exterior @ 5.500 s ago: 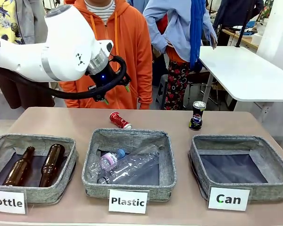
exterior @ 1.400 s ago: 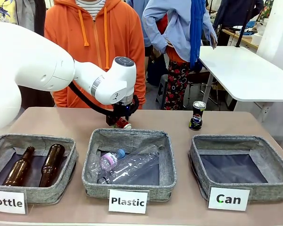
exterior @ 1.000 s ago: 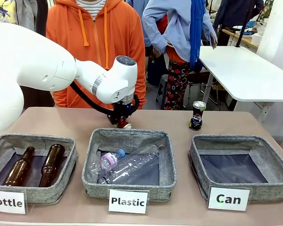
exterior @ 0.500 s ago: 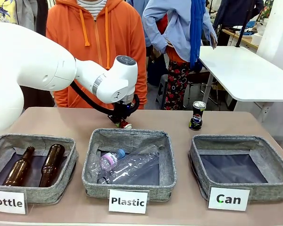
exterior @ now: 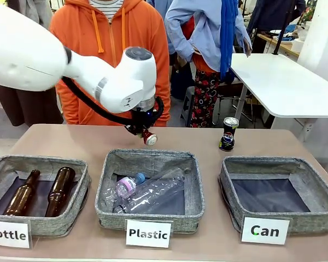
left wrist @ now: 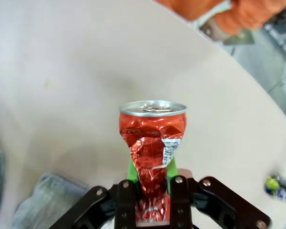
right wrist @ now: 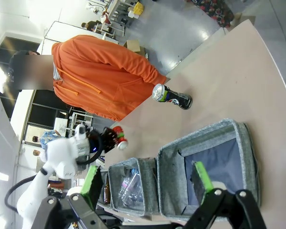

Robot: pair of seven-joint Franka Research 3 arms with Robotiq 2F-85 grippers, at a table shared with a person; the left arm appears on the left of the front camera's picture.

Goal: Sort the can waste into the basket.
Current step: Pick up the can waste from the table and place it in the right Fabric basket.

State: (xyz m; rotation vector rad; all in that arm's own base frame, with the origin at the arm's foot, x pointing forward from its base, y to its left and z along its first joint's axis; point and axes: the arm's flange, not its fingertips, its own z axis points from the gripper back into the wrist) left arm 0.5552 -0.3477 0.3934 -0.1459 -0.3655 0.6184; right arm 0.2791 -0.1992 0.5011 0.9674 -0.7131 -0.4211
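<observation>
My left gripper (exterior: pixel 144 131) is shut on the crushed red can (exterior: pixel 148 138) and holds it in the air above the table, just behind the middle bin. In the left wrist view the red can (left wrist: pixel 152 143) sits pinched between the green pads (left wrist: pixel 172 167), silver top pointing away. The dark can (exterior: pixel 227 134) stands upright on the table behind the grey basket (exterior: pixel 230 192) labelled "Can", which holds nothing. My right gripper (right wrist: pixel 147 177) is open, raised to the side of the basket (right wrist: pixel 251 167), with the dark can (right wrist: pixel 171 98) beyond it.
A "Plastic" bin (exterior: pixel 147 219) with clear bottles stands in the middle, and a "Bottle" bin (exterior: pixel 72 214) with two brown bottles on the left. A person in an orange hoodie (exterior: pixel 120 54) stands at the far edge. A white table (exterior: pixel 284 82) is at the back right.
My left gripper has risen from the table with the red can in it, and shifted slightly to the right. The dark can has not moved.
</observation>
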